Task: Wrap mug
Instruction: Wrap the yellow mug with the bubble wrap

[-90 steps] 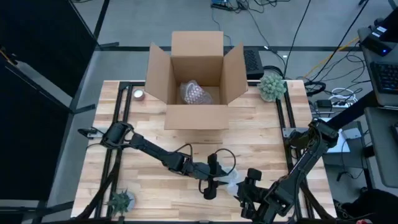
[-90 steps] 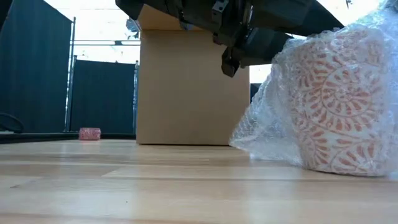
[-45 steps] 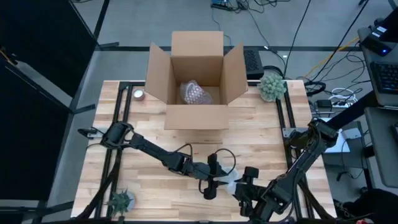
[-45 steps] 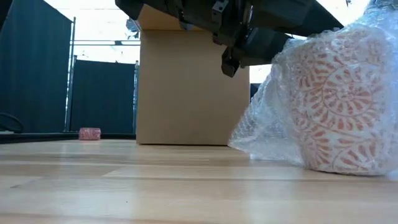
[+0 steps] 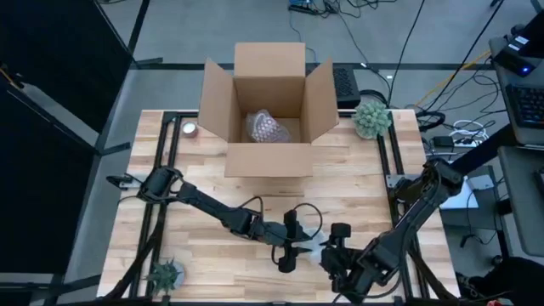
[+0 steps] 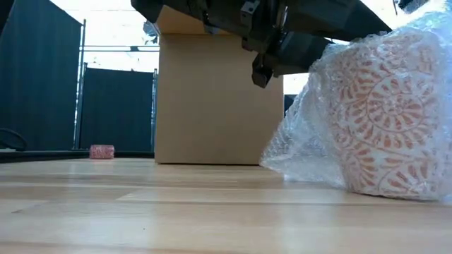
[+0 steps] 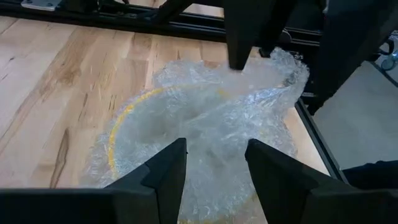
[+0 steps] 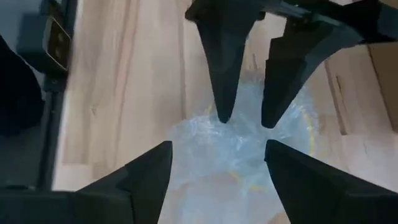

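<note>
Both grippers, left gripper (image 7: 211, 168) and right gripper (image 8: 214, 171), hover with fingers apart over the bubble wrap (image 7: 205, 118) around the mug (image 6: 385, 120), well in front of the cardboard box (image 5: 268, 106); I would pinch only loose film and fold it snugly inward.

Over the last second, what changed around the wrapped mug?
The right gripper crept a little further toward the bubble-wrapped mug; its jaws are open. The mug barely shifted. The left gripper, also open, the cardboard box and the wrapped item inside stayed put.
</note>
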You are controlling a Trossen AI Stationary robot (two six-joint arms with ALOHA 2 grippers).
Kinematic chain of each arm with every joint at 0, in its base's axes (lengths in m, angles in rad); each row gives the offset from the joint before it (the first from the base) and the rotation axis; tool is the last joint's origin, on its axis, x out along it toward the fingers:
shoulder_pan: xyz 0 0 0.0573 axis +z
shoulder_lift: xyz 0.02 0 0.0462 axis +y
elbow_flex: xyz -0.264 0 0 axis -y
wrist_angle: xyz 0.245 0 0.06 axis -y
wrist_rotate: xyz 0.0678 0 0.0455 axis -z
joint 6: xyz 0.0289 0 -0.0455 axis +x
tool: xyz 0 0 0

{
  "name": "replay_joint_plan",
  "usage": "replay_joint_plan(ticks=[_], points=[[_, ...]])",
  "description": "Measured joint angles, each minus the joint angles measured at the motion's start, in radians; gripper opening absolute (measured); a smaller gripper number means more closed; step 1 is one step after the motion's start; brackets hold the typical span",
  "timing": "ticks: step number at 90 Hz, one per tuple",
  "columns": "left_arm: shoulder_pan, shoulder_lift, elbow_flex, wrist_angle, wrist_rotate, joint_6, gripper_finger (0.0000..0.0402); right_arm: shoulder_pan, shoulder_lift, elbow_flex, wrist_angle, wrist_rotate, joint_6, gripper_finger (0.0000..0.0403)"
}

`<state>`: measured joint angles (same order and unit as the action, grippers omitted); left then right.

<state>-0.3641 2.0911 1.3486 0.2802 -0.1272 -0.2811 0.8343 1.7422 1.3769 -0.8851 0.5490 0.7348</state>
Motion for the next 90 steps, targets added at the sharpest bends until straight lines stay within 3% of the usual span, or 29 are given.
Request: replay_joint_plan(ticks=[33, 47, 74, 90], points=[[0.000, 0.000, 0.000, 0.000, 0.000, 0.000, 0.0160, -0.082, -0.035, 0.000, -0.065, 0.002, 0.020, 0.0245], [0.000, 0.000, 0.000, 0.000, 0.000, 0.000, 0.0160, -0.133, -0.012, 0.000, -0.094, -0.101, -0.009, 0.0245], [0.000, 0.000, 0.000, 0.000, 0.000, -0.001, 0.0160, -0.203, 0.012, 0.000, -0.094, -0.115, -0.040, 0.0245], [0.000, 0.000, -0.001, -0.001, 0.000, -0.001, 0.0160, -0.241, 0.041, 0.002, -0.100, -0.211, -0.051, 0.0244]])
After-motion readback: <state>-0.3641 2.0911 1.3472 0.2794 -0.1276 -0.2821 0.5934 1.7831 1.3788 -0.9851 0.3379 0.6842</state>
